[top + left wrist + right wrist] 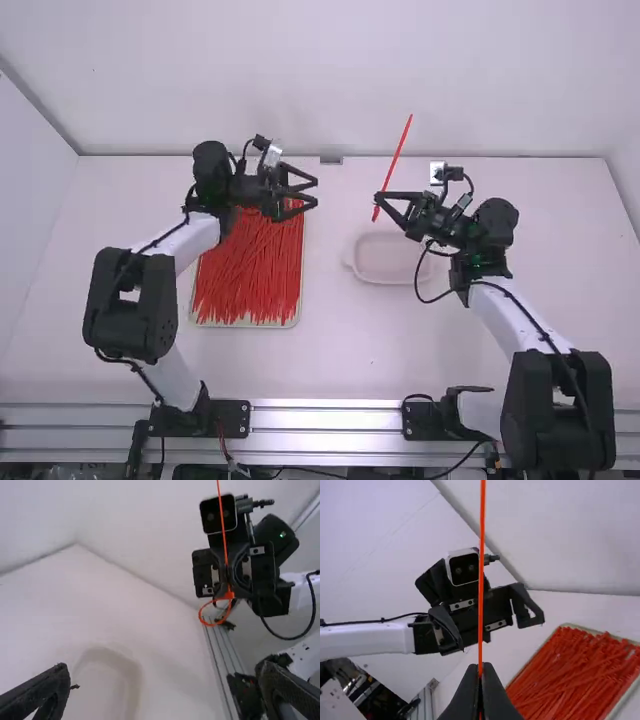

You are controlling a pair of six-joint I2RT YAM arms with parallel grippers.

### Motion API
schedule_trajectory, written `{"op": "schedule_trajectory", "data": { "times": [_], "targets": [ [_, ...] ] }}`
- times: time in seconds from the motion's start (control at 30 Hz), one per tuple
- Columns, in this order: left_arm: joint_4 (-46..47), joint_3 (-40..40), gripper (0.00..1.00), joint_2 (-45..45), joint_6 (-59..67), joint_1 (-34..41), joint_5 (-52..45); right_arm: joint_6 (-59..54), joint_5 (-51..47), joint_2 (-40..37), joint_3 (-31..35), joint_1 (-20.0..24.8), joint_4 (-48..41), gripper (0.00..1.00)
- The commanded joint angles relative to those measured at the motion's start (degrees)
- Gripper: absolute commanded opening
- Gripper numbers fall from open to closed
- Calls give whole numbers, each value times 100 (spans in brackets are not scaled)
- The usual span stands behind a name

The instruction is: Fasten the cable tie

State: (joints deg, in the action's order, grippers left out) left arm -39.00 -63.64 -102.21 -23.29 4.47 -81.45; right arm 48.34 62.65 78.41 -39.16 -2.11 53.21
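**A:** Where does the job stand?

**B:** Midway, I'd say. The right gripper (384, 207) is clamped on one red cable tie (398, 158) and holds it in the air above the white dish (385, 262). The long tail points up and away.

**A:** Is it threaded?

**B:** In the left wrist view a small loop (215, 614) hangs just under the fingers, so the tail looks to have gone through the head (the head itself is too small to make out). I judge it looped but loose.

**A:** And the other arm?

**B:** The left gripper (313, 193) hangs over the pile of spare ties (250, 265), jaws spread wide with nothing between them, well apart from the held tie.

**A:** So what's next?

**B:** Probably the right gripper lowers the looped tie to the white dish and lets go while the left stays open. The strip looks narrow and springy.
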Motion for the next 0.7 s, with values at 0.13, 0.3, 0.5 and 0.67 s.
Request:
{"op": "schedule_trajectory", "data": {
  "times": [0.13, 0.3, 0.5, 0.67],
  "targets": [
    [1755, -4, 99, 0, 1803, -127, 13, -863, 33, -87, -127, 26, -651, 0],
    [3036, -4, 99, 0, 2782, -127, 48, -1329, -15, -87, -127, 35, -1202, 0],
    [4151, -4, 99, 0, 3467, -116, 557, -1897, -15, -87, -127, 208, -1827, 0],
    [5010, -4, 99, 0, 4221, -153, 590, -2533, -494, -87, -127, 352, -2793, 0]
  ]
}}
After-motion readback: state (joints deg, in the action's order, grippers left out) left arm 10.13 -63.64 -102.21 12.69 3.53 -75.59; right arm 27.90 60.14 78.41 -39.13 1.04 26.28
